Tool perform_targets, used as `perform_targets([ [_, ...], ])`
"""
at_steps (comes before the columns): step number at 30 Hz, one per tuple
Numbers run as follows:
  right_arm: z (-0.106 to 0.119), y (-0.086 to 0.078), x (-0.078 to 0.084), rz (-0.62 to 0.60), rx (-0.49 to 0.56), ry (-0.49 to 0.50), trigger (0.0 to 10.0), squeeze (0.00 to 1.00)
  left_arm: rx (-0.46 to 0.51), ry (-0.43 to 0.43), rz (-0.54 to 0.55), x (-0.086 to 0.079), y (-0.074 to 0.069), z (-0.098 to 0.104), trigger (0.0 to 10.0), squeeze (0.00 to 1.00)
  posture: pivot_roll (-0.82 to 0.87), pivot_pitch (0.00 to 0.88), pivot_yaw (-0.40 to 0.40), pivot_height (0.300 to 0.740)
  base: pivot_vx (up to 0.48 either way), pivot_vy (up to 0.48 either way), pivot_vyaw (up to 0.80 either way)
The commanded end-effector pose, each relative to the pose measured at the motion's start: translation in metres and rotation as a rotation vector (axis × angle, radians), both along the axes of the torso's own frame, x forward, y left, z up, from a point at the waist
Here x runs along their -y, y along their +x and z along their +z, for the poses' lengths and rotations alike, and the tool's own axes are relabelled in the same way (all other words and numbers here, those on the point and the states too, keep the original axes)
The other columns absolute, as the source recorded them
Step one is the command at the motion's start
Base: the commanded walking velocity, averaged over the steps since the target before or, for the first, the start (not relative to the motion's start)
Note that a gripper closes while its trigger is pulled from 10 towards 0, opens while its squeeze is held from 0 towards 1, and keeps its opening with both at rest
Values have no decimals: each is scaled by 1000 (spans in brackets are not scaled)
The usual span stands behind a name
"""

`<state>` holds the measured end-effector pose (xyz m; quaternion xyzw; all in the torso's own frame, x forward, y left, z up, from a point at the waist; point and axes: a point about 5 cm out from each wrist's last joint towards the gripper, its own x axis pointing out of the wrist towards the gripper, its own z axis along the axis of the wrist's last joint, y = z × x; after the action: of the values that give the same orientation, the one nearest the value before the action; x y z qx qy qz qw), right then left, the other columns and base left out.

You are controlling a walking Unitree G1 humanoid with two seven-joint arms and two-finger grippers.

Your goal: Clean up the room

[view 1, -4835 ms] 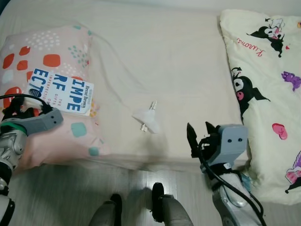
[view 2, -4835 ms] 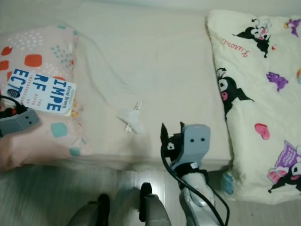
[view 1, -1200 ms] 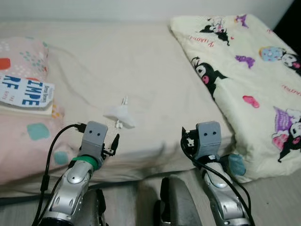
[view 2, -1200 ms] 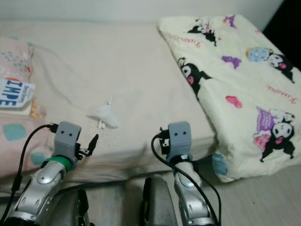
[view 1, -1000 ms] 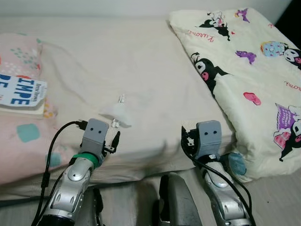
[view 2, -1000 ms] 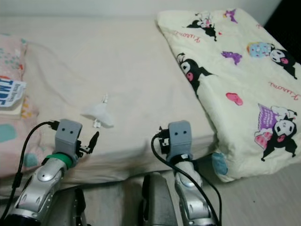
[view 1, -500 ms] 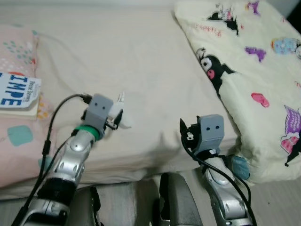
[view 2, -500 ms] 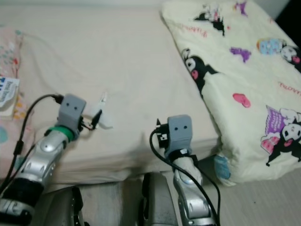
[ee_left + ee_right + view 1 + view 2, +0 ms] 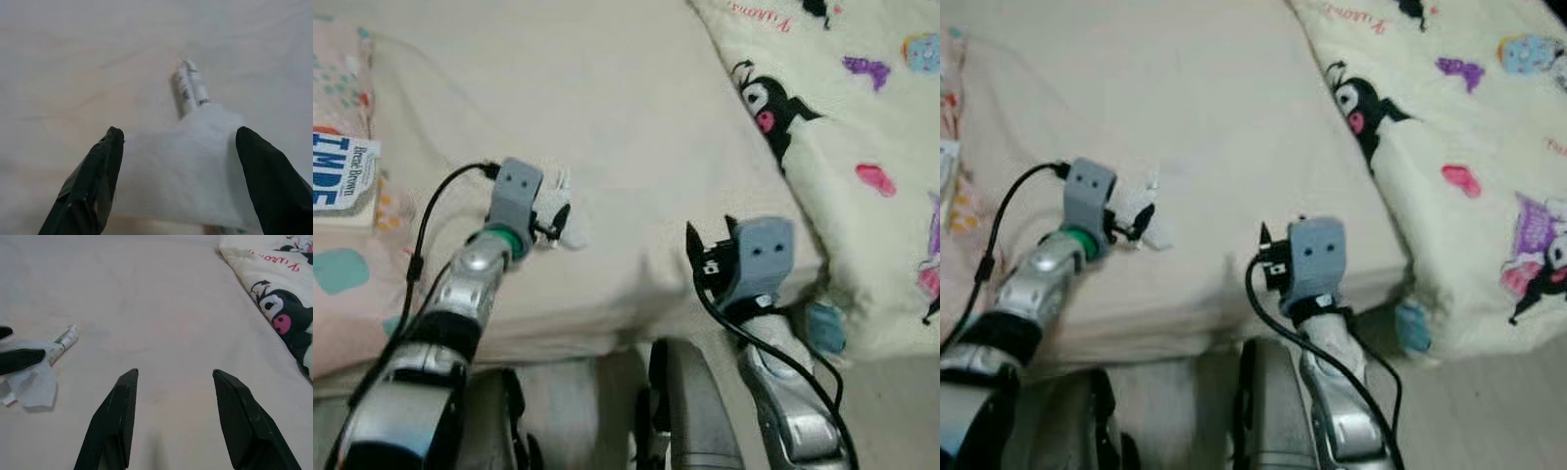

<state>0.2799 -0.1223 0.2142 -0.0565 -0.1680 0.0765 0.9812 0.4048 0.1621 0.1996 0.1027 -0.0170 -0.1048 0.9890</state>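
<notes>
Left gripper (image 9: 178, 181), fingers spread wide, straddles the tissue (image 9: 183, 166) on the bed (image 9: 636, 117), nothing held. Step in hand: pickup. Next: close on the tissue, then lift.

Setting: bedroom in a home. Evidence: bed (image 9: 636, 117) with cream sheet, mattress edge directly below both arms. Cartoon-print quilt (image 9: 862, 127) lies beyond the right arm's outer side. Pink patterned pillow (image 9: 342, 264) on the left arm's outer side, paperback book (image 9: 340, 176) resting on it.
</notes>
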Motion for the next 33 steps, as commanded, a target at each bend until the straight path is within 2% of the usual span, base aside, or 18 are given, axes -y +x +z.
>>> perform_targets([
  [1,-1,-8,3,-22,-18,-2,10000,0,-52,-3,-7,-3,-1,-13,10000,0,-247,498,29,565,0,0,0],
  [2,-1,-8,3,-22,-18,-2,10000,0,-52,-3,-7,-3,-1,-13,10000,0,-247,498,29,565,0,0,0],
  [5,-2,-20,6,-45,-36,-3,10000,0,-121,-171,-108,3,3,-8,10000,0,-273,533,38,565,0,0,0],
  [8,-3,-24,8,-58,-49,-4,10000,0,-145,-218,-138,6,5,-7,10000,0,-281,546,47,565,0,0,0],
  [12,-4,-26,8,-69,-60,-4,10000,0,-170,-237,-149,9,5,-7,10000,0,-281,543,54,565,0,0,0],
  [13,-4,-28,8,-74,-70,-4,10000,0,-191,-227,-135,8,6,-9,3490,0,-282,542,57,565,0,0,0],
  [14,-4,-28,8,-74,-70,-4,10000,0,-191,-227,-135,8,6,-9,3490,0,-282,542,57,565,0,0,0],
  [15,-4,-29,8,-79,-79,-4,10000,0,-206,-213,-128,8,6,-11,0,0,-282,536,63,565,0,0,0],
  [19,-4,-31,8,-95,-95,-2,10000,0,-290,-91,-149,12,3,-25,0,0,-275,528,71,565,0,0,0],
  [24,-5,-30,8,-101,-98,0,10000,0,-305,-79,-142,9,2,-28,0,0,-265,520,75,565,0,0,0],
  [33,-6,-28,8,-101,-110,2,10000,0,-233,-41,-112,5,4,-21,0,0,-254,514,71,565,0,0,0],
])
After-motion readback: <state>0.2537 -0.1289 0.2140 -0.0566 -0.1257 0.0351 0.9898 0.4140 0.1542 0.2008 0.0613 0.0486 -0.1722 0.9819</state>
